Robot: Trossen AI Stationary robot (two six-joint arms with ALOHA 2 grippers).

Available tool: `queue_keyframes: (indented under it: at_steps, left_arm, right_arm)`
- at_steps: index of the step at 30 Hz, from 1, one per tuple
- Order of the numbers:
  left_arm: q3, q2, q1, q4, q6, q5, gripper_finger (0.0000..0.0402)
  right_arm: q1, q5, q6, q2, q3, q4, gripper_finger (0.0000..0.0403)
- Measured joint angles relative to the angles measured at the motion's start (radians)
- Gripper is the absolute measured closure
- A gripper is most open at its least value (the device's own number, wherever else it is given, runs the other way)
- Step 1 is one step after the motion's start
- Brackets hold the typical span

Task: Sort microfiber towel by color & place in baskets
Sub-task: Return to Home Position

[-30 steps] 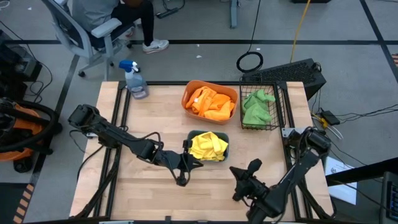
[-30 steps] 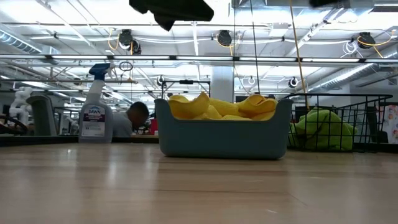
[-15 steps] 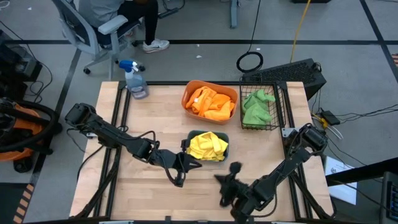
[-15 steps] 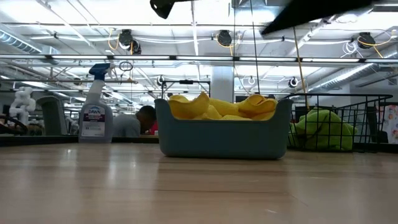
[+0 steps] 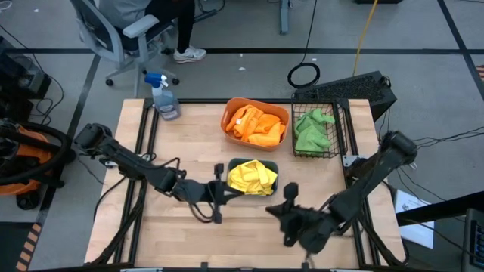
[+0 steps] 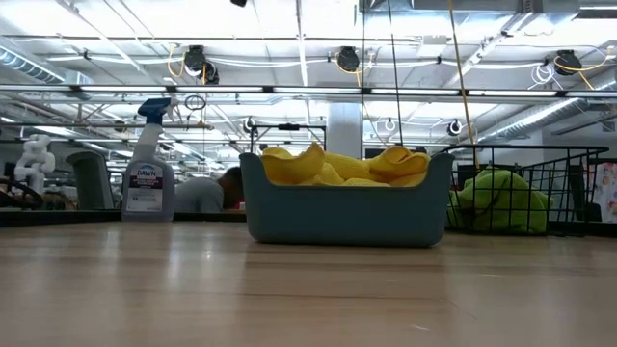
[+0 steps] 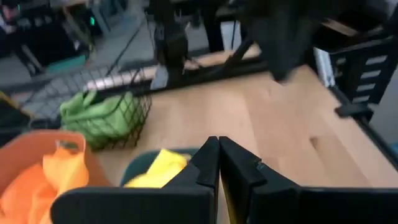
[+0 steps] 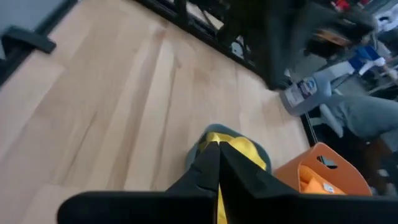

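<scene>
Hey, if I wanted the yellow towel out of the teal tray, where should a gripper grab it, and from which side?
Probably pinch a raised fold of the yellow towel, coming straight down from above. It heaps above the rim of the teal tray, whose walls block any sideways approach.

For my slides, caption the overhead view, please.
Sorted: orange towels in orange tub, yellow towels in teal tray, green towels in wire basket; left end effector and right end effector shut.
</scene>
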Motion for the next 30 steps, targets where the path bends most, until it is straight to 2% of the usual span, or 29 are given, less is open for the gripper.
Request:
queue_keyframes:
  at_steps: [3, 6, 11, 15, 18, 24, 30]
  left_arm:
    - [-0.072, -0.026, -0.003, 0.127, 0.075, 0.035, 0.0384]
    - [-0.154, -0.068, 0.006, 0.231, 0.094, 0.046, 0.0384]
    - [-0.263, -0.164, 0.036, 0.231, 0.051, 0.035, 0.0384]
    - [-0.341, -0.258, 0.037, 0.238, 0.053, -0.045, 0.0384]
    - [-0.393, -0.33, 0.051, 0.24, 0.058, -0.051, 0.0384]
    - [-0.469, -0.411, 0.09, 0.263, 0.054, -0.049, 0.0384]
    - [-0.539, -0.416, 0.128, 0.308, 0.052, 0.017, 0.0384]
  right_arm:
    - [0.0, -0.046, -0.018, -0.114, -0.078, 0.02, 0.0403]
    - [0.001, -0.094, -0.043, -0.249, -0.216, 0.097, 0.0403]
    - [-0.009, -0.13, -0.089, -0.498, -0.512, 0.304, 0.0403]
    - [-0.047, -0.245, -0.146, -0.68, -0.719, 0.482, 0.0403]
    - [-0.088, -0.3, -0.184, -0.792, -0.848, 0.573, 0.0403]
    - [-0.173, -0.376, -0.264, -0.957, -1.009, 0.665, 0.0403]
    - [-0.25, -0.451, -0.294, -1.083, -1.1, 0.681, 0.0403]
